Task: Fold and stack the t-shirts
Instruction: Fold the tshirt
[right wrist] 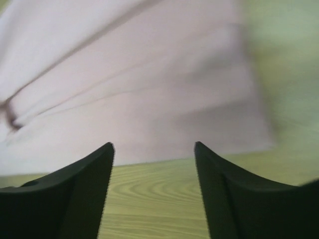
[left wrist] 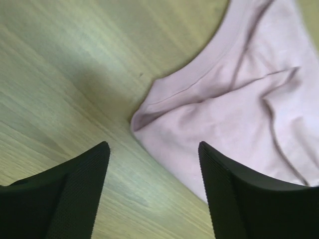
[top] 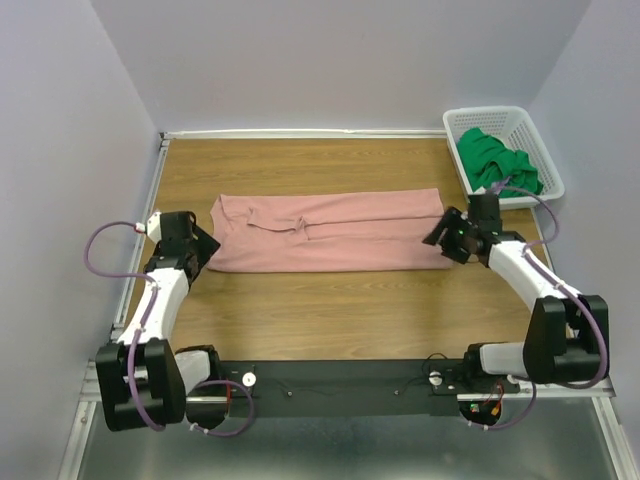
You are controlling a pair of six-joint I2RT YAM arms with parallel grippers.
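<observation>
Claws both gape wide and empty, which we learn from the wrist views. The left claw (left wrist: 152, 148) hovers at a corner of the pink t-shirt (top: 330, 232), a long folded band across the bench (top: 330, 310). The right claw (right wrist: 153, 147), its view blurred, faces the opposite hem. The green t-shirt (top: 497, 160) lies bunched in the basket (top: 548, 155), seen only from overhead.
</observation>
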